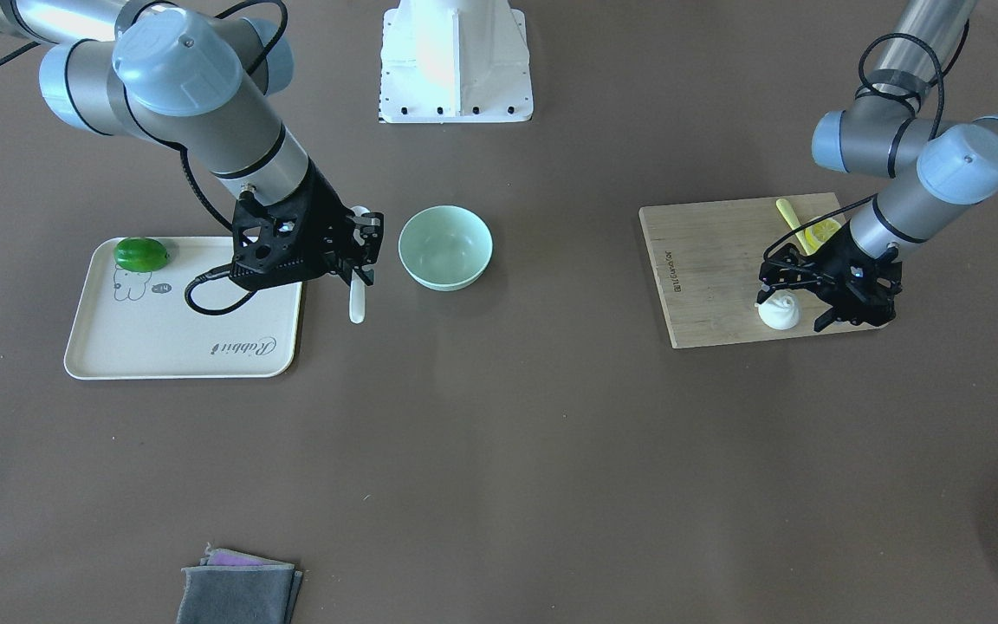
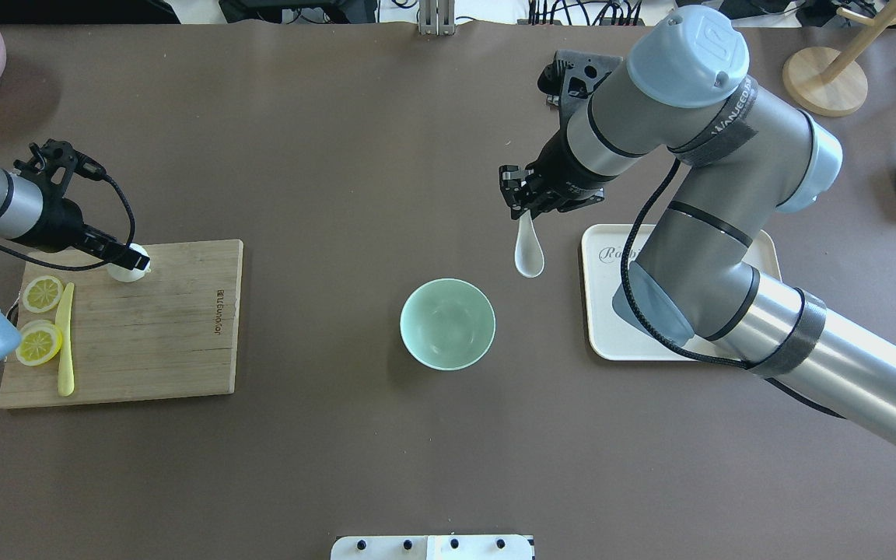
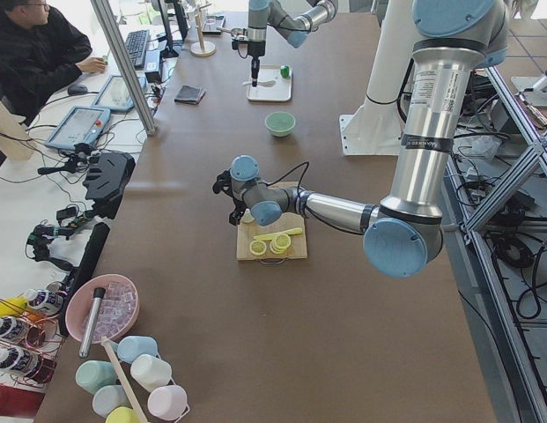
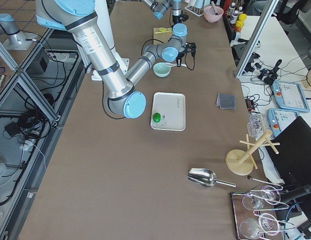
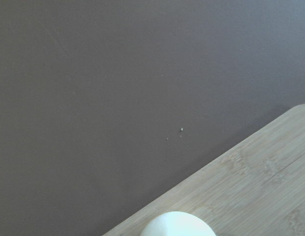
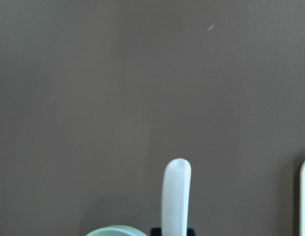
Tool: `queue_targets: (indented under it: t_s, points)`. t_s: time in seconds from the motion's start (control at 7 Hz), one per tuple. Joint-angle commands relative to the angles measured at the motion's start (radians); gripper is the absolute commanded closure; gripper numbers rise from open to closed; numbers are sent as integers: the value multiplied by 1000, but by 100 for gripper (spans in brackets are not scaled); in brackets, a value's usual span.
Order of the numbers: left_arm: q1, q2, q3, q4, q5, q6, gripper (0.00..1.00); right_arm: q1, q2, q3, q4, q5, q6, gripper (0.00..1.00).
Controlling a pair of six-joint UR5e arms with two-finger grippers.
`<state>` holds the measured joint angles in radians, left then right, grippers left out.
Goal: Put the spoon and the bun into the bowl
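My right gripper (image 2: 523,204) is shut on the handle of the white spoon (image 2: 528,253). The spoon is held roughly level above the table, between the tray and the mint-green bowl (image 2: 448,323). It also shows in the front view (image 1: 358,303) and the right wrist view (image 6: 177,196). The bowl (image 1: 445,247) stands in the middle of the table with nothing in it. The white pleated bun (image 1: 780,310) sits on the cutting board (image 1: 716,269) at its far edge. My left gripper (image 1: 789,305) is low over the bun, its fingers open on either side. The left wrist view shows the bun's top (image 5: 177,225).
Two lemon slices (image 2: 42,292) and a pale-yellow knife (image 2: 65,342) lie on the board's left end. A cream tray (image 1: 178,338) with a green fruit (image 1: 141,254) lies under my right arm. Folded grey cloths (image 1: 239,589) lie at the operators' edge.
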<state>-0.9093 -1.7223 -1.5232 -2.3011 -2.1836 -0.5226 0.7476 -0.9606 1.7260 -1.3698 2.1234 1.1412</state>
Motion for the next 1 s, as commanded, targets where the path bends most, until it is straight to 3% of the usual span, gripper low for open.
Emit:
queue_targets:
  t_s: [0.0, 0.14, 0.43, 0.71, 0.86]
  points:
    - [3, 4, -3, -3, -8, -13, 86, -2, 5, 0, 0, 0, 6, 100]
    - [3, 12, -8, 0, -9, -16, 100, -7, 5, 0, 1, -8, 6, 100]
    - [-14, 7, -104, 49, -101, -92, 100, -43, 14, 0, 5, -42, 41, 100]
    - [-39, -66, -262, 270, -111, -123, 100, -135, 14, -2, 17, -150, 126, 100]
    - [-45, -153, -278, 386, -113, -123, 100, -173, 13, -2, 18, -199, 137, 100]
